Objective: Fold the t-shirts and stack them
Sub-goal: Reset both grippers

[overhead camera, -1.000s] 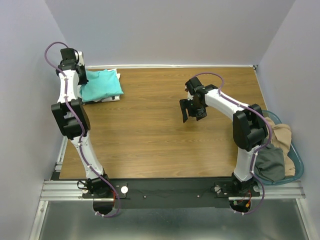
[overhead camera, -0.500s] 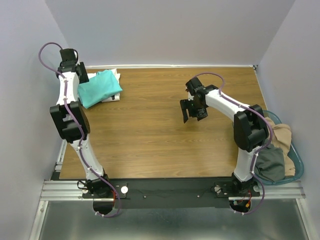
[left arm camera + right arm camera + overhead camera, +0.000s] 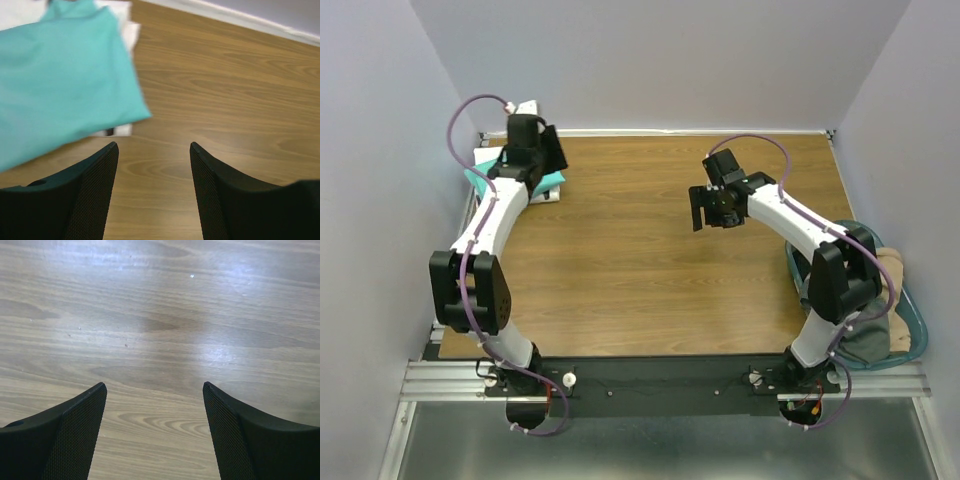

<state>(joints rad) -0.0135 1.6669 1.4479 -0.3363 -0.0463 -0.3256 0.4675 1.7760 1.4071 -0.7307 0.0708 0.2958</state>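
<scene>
Neatly folded, the turquoise t-shirt [image 3: 60, 80] lies on the white t-shirt [image 3: 131, 37] at the far left corner of the bench [image 3: 620, 260]. Just beside it hangs the left hand [image 3: 152, 146], released, holding nothing. Well apart, the right hand [image 3: 154, 385] hovers over bare wood, likewise released. A basket [image 3: 910, 320] of clothes sits at the bench's right edge.

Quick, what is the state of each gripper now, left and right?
Left gripper: jaws open, holding nothing, near the turquoise t-shirt.
Right gripper: jaws open, holding nothing.
</scene>
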